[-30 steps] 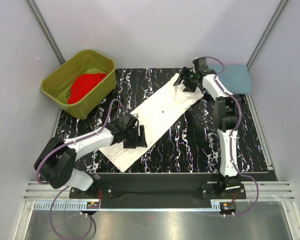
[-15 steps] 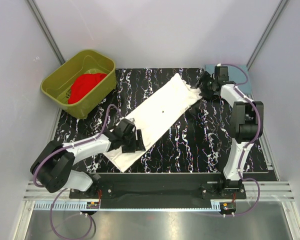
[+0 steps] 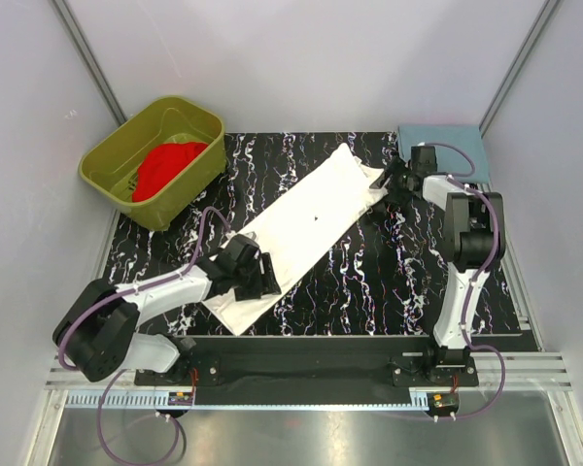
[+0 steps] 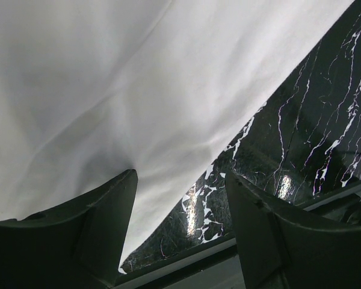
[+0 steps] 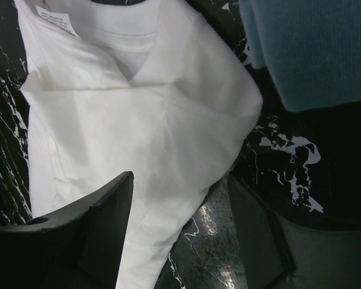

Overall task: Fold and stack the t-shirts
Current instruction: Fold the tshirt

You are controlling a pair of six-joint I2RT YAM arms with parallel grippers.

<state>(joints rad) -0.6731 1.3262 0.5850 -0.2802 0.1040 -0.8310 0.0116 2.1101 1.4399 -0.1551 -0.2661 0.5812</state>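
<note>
A white t-shirt [image 3: 301, 228] with a small black chest mark lies folded lengthwise as a long diagonal strip on the black marbled table. A red t-shirt [image 3: 168, 165] lies bunched in the olive tub. My left gripper [image 3: 262, 277] is open, low over the strip's near-left end; one finger rests on the white cloth [image 4: 138, 90], the other over bare table. My right gripper [image 3: 389, 183] is open at the strip's far-right end, jaws straddling the collar-end edge of the shirt [image 5: 138, 120].
The olive-green tub [image 3: 117, 155] stands at the far left, on the table corner. A folded blue cloth [image 3: 447, 146] lies at the far right corner and shows in the right wrist view [image 5: 313, 48]. Grey walls enclose the table [image 3: 369, 282].
My right gripper moved off the shirt's far end to the right, then settled back at its edge. My left gripper slid down-left along the strip toward its near end. The shirt's right end flattened.
</note>
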